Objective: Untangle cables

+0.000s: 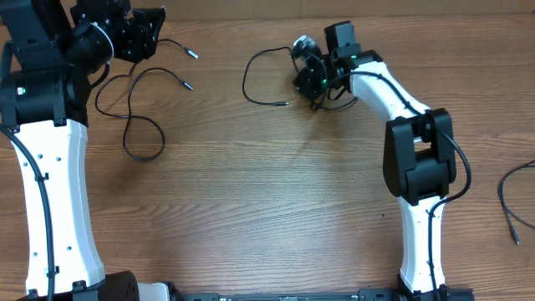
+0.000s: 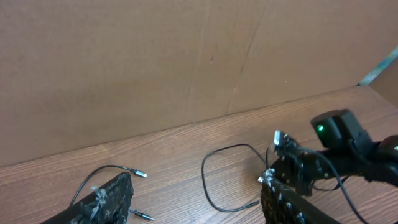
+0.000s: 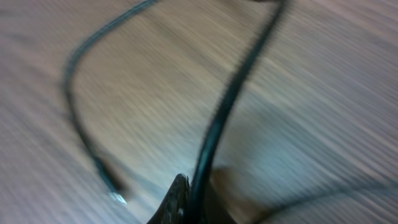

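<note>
One black cable (image 1: 134, 109) lies in loose loops on the table at the left, with its silver-tipped plug ends (image 1: 192, 54) near my left gripper (image 1: 144, 35). That gripper is open and empty, held above the table; its wrist view shows both fingers spread partway (image 2: 196, 208). A second black cable (image 1: 249, 79) curves out from my right gripper (image 1: 313, 77), with more loops bunched under it. In the blurred right wrist view, this cable (image 3: 230, 106) runs up from my fingertip (image 3: 186, 199), which appears shut on it. Its plug end (image 3: 115, 186) lies on the table.
A third black cable (image 1: 512, 196) lies at the table's right edge. A brown cardboard wall (image 2: 155, 62) stands along the back of the wooden table (image 1: 267, 192). The right arm's own thick cable (image 1: 393, 88) runs along its white link.
</note>
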Tool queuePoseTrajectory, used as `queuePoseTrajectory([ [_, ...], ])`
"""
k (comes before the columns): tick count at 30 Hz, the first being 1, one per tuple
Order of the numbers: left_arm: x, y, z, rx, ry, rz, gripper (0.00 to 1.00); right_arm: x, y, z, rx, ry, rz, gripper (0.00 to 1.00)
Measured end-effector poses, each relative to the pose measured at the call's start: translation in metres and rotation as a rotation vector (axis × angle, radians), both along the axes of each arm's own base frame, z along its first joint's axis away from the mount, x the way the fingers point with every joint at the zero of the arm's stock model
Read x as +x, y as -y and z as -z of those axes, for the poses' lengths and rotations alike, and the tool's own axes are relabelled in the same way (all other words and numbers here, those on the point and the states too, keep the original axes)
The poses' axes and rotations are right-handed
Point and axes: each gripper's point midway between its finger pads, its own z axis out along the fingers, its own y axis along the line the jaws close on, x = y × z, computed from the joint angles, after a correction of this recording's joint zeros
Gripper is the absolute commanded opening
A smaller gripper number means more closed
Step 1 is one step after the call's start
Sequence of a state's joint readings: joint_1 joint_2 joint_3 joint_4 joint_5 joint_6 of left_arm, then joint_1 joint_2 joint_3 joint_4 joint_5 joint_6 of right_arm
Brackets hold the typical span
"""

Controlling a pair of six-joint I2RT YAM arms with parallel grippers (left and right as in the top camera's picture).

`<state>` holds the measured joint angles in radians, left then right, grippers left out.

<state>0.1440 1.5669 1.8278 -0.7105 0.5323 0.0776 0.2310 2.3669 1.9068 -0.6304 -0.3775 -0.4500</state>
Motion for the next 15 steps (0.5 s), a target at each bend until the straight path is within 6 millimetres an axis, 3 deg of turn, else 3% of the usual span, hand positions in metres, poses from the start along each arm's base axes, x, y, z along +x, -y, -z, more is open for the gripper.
queuePoseTrajectory([
  [4,0.000,0.000,0.000,0.000,0.002,0.000,0.66,0.017,0.064,-0.010,-0.116,-0.019,0.168,0.04],
  [8,0.000,0.000,-0.001,0.000,0.004,0.000,0.65,0.027,0.156,-0.035,-0.210,-0.025,0.344,0.04],
  [12,0.000,0.000,-0.001,0.000,0.004,0.001,0.66,0.021,0.259,-0.091,-0.245,0.026,0.533,0.04],
  [15,0.000,0.000,-0.001,-0.001,0.004,0.003,0.66,0.003,0.333,-0.151,-0.258,0.118,0.682,0.04],
])
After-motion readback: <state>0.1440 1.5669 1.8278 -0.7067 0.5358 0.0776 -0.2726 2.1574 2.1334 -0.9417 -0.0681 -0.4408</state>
